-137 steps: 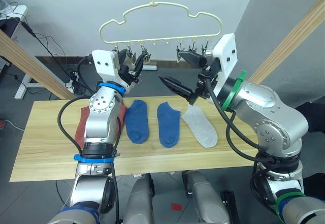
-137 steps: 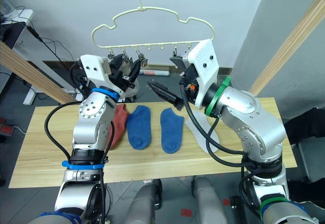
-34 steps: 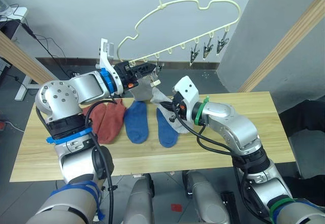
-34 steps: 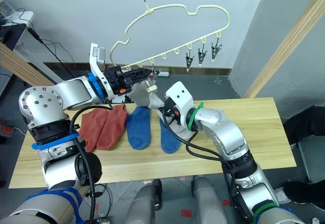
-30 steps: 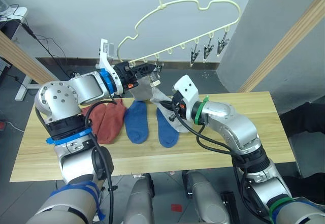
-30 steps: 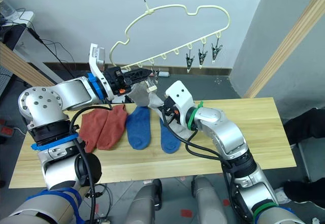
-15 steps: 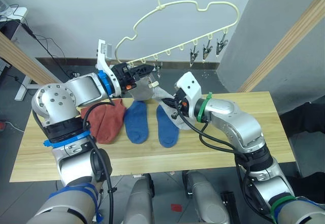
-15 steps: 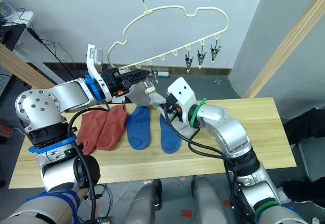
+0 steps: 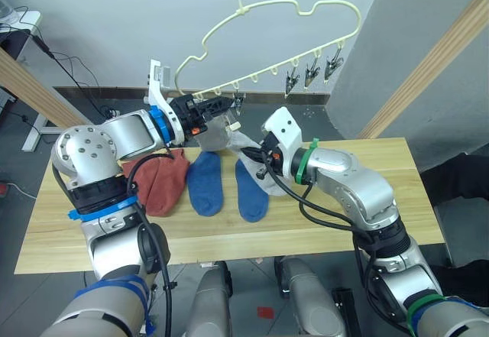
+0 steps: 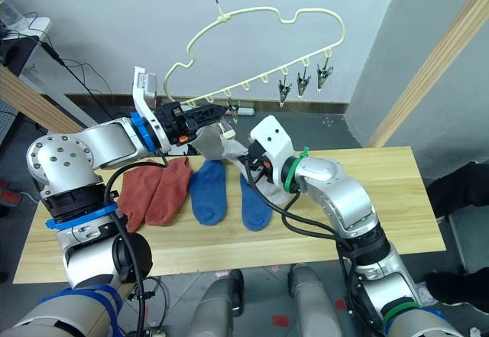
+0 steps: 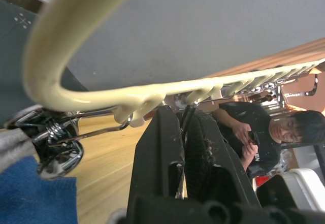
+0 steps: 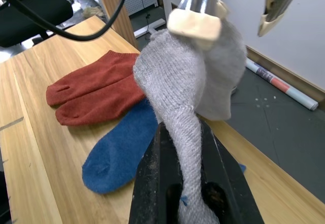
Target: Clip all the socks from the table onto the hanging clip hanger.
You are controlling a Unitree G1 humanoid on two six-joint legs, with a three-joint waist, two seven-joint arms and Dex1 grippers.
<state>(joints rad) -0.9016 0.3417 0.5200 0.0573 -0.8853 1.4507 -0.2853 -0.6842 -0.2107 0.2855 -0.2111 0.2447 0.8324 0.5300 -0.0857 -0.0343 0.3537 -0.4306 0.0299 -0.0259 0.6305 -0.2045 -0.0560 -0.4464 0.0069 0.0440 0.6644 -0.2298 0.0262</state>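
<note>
My right gripper (image 12: 183, 183) is squeezed tight on a grey sock (image 12: 188, 87). I hold its top up at a silver clip (image 12: 195, 18) so the clip can bite it. My left gripper (image 11: 185, 148) is pinched on a clip lever under the yellow clip hanger (image 9: 290, 16), and the hanger tips down on its left end, I think from my pull. Two red socks (image 10: 157, 188) and two blue socks (image 10: 210, 192) lie in a row on the wooden table (image 10: 382, 222), waiting their turn.
</note>
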